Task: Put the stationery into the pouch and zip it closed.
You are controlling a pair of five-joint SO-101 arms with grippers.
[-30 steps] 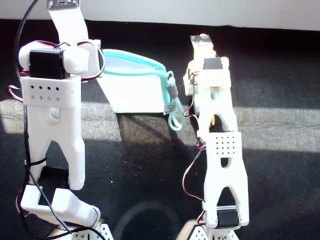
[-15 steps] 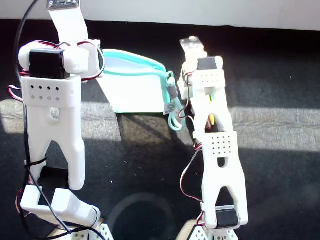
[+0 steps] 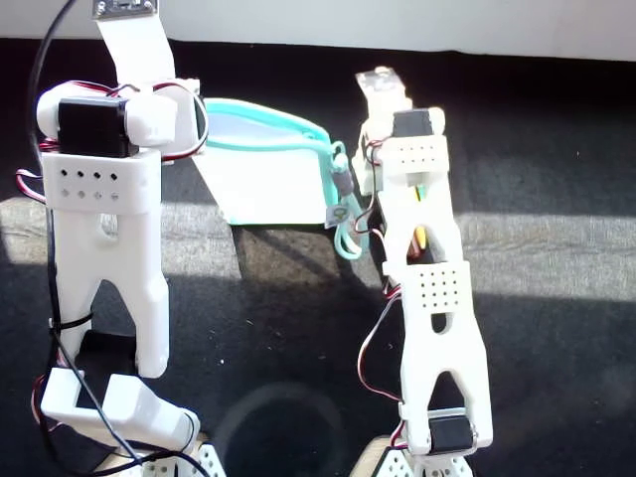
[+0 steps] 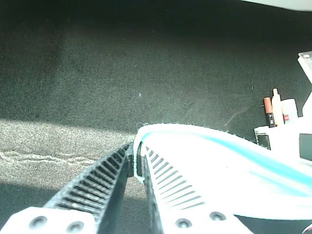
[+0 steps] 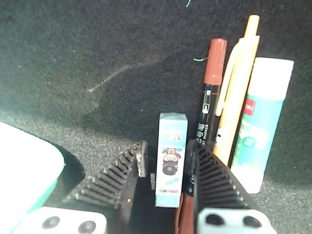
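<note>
Left end effector (image 4: pixel 135 155): fingers pinched together on the rim of the pouch (image 4: pixel 219 161), clamping that edge.

Right end effector (image 5: pixel 167 156): fingers spread, gripping nothing. It sits low over the bench (image 5: pixel 73 58), just beside the pouch, and a small pale-blue box (image 5: pixel 171 141) lies between the two fingers.

Going outward from the pouch past the box, I see a brown marker (image 5: pixel 212 83), a cream pen (image 5: pixel 239 92) and a glue stick (image 5: pixel 258 126). They lie side by side and nearly parallel, all on the bench outside the pouch.

The pouch mouth is unzipped. A teal strap (image 3: pixel 348 234) loops at the pouch's corner nearest the right arm.
</note>
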